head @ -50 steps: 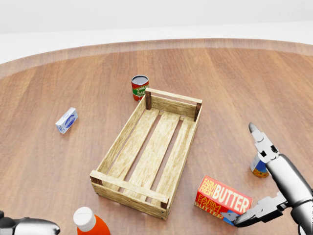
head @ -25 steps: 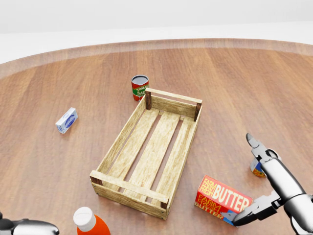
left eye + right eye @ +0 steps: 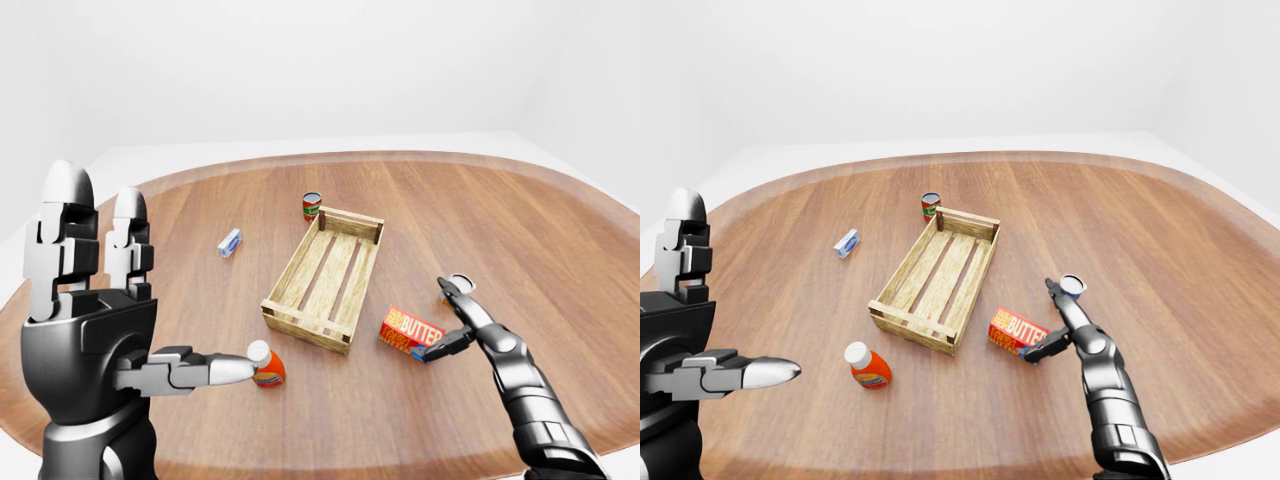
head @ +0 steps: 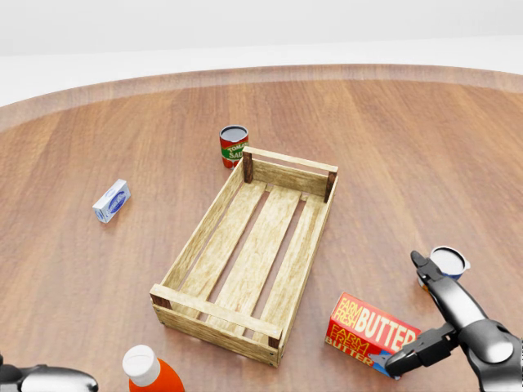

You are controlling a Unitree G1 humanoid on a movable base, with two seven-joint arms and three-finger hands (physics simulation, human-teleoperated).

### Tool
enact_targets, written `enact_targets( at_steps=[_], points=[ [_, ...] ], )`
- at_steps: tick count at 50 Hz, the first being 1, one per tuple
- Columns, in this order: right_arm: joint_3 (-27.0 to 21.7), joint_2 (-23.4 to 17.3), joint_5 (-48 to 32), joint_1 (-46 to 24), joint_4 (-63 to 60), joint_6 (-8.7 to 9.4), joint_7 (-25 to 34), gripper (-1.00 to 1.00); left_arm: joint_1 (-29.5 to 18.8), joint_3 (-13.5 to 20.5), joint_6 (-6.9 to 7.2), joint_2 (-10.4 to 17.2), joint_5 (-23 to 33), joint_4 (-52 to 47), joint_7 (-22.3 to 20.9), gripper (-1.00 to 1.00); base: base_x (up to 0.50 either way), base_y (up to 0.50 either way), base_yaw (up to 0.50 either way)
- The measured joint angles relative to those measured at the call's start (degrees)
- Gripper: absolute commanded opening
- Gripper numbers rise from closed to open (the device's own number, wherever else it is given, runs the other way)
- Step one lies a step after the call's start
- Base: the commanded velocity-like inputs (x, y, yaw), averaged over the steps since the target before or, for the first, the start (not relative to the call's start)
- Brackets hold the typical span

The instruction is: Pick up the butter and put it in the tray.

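The butter point(image 4: 369, 333), a red and yellow box, lies flat on the wooden table just right of the tray's near right corner. The tray point(image 4: 214, 320) is a slatted wooden crate in the middle of the head view, with nothing in it. My right hand point(image 4: 404, 315) is open and spread at the butter's right end. Its thumb point(image 4: 409, 357) meets the box's lower right corner, and a finger point(image 4: 433, 284) points up past it. My left hand point(image 3: 130, 292) is raised at the left of the left-eye view, open and holding nothing.
An orange bottle with a white cap point(image 4: 149, 371) stands below the tray's left corner. A tomato can point(image 4: 234, 145) stands above the tray. A small blue and white box point(image 4: 111, 200) lies to the left. A small open can point(image 4: 446, 266) stands close to my right finger.
My right hand has sunk lower in the head view, its finger dropping beside the small can, whose top now shows. The butter and the tray have not moved.
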Motion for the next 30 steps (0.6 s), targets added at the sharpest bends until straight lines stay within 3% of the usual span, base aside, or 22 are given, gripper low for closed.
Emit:
enact_targets(
  at_steps=[30],
  points=[
    [4.44,0.37,-0.40,-10.72,20.99,0.00,-3.14,1.00,-0.75,0.66,0.00,0.34,-0.68,-0.26,0.43,1.00,0.00,0.00,0.00]
  ],
)
